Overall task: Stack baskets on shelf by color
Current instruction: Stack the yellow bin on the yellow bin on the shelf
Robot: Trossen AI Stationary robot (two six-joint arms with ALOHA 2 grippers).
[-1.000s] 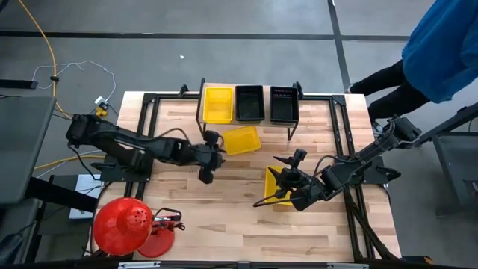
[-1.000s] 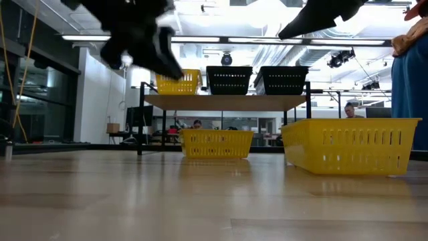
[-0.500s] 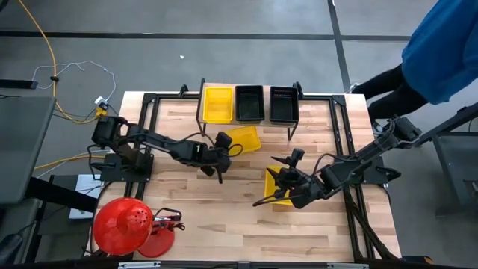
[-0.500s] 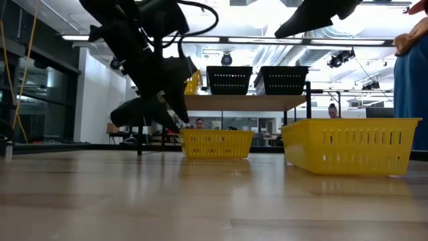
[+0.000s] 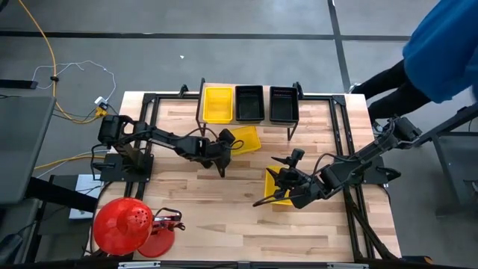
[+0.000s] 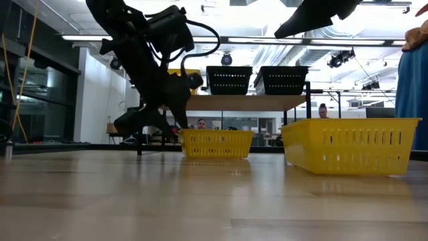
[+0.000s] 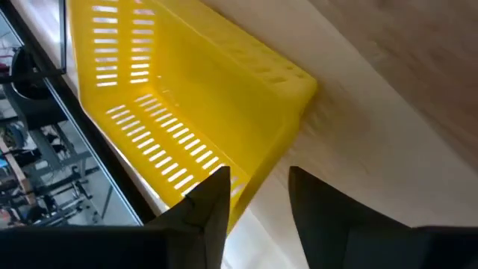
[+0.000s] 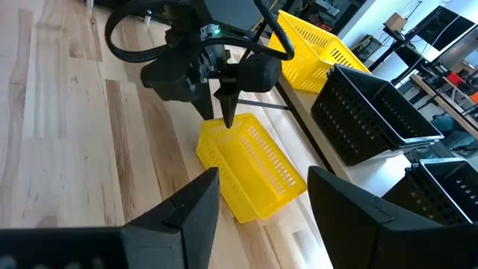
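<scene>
Surroundings: a red dome-shaped object [image 5: 119, 224] sits at the near left corner of the tabletop [image 5: 224, 224], with a small red clamp-like item [image 5: 170, 219] just beside it. Yellow cable [image 5: 45, 56] trails on the floor far left. A person in blue [image 5: 441, 45] stands past the far right corner.

Shelf [image 5: 246, 119] at the far edge carries three baskets in a row: yellow [image 5: 217, 103] on the left, then two black ones [image 5: 249, 103], [image 5: 284, 103].

Loose yellow basket [image 5: 245, 140] lies on the table just in front of the shelf, upright, open side up, long axis running left-right but skewed, its right end tipped toward the shelf.

Left gripper [image 5: 222, 158] is at that basket's near left corner, fingers [image 7: 213, 202] narrowly apart, one at the corner wall; contact cannot be confirmed.

Second loose yellow basket [image 5: 275, 185] lies near right, largely hidden under the right gripper [image 5: 282, 187], fingers about half open, holding nothing.
</scene>
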